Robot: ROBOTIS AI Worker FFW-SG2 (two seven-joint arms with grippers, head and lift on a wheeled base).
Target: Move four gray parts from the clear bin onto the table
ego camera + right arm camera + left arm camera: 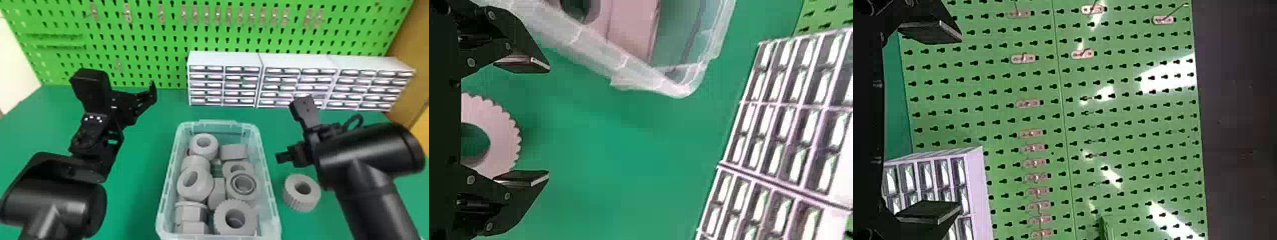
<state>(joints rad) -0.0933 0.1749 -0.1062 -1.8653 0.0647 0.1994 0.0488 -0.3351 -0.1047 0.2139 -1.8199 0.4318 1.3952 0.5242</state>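
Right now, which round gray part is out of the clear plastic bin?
The ridged gray ring on the green table, right of the bin; the other gray parts sit inside it.

Laid out before me, I list:
- Bin [169,178]: clear, open, upright on the green table [140,166].
- Gray parts inside, heaped at mixed tilts: smooth ring [206,154], far left; flat-sided part [188,212], near left; ribbed ring [220,225], near right.
- Loose ring [295,201]: gray, ribbed, flat on the table, hole up, just right of the bin.
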